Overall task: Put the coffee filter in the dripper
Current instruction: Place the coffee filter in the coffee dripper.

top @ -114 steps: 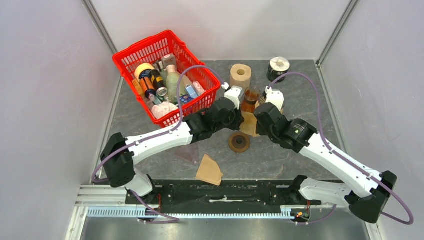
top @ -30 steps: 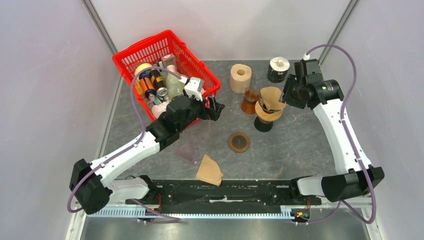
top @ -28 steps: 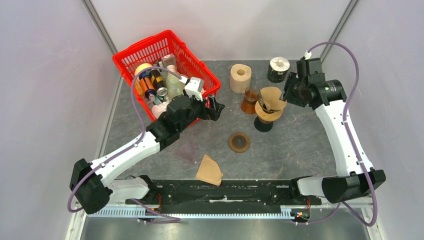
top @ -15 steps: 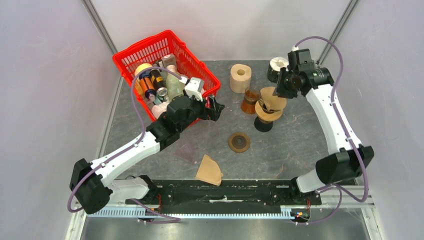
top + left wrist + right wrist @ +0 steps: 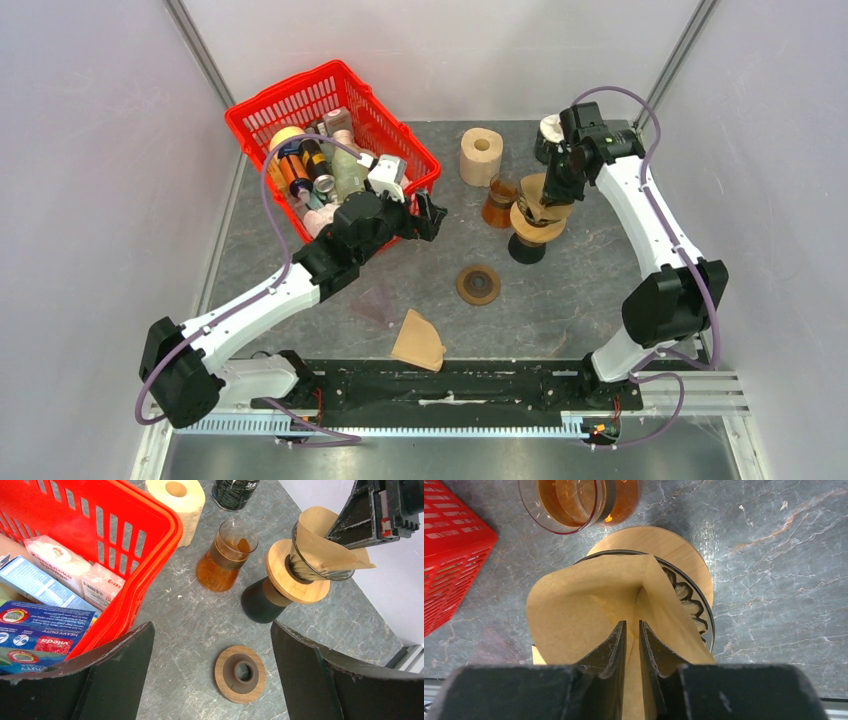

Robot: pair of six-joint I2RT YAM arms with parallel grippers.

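Note:
The brown paper coffee filter (image 5: 541,187) stands opened in the glass dripper (image 5: 533,217), which has a wooden collar and a black foot. Part of the filter rises above the rim (image 5: 691,607) and leans toward the basket side. My right gripper (image 5: 553,188) hangs straight over the filter (image 5: 574,610). Its jaws are almost together, with a thin slit, and its tips (image 5: 633,625) sit over the cone's inner crease. In the left wrist view its fingers meet the filter's (image 5: 325,545) top edge. My left gripper (image 5: 432,215) is open and empty beside the basket.
A red basket (image 5: 330,80) full of groceries stands at the back left. A glass carafe (image 5: 500,203) of amber liquid sits right beside the dripper. A paper roll (image 5: 481,153) and a black can (image 5: 549,147) stand behind. A wooden ring (image 5: 479,285) and a spare filter (image 5: 418,340) lie nearer.
My right arm has swung in from the right of the dripper to directly above it, and its jaws have narrowed. The left arm has stayed still over the last second.

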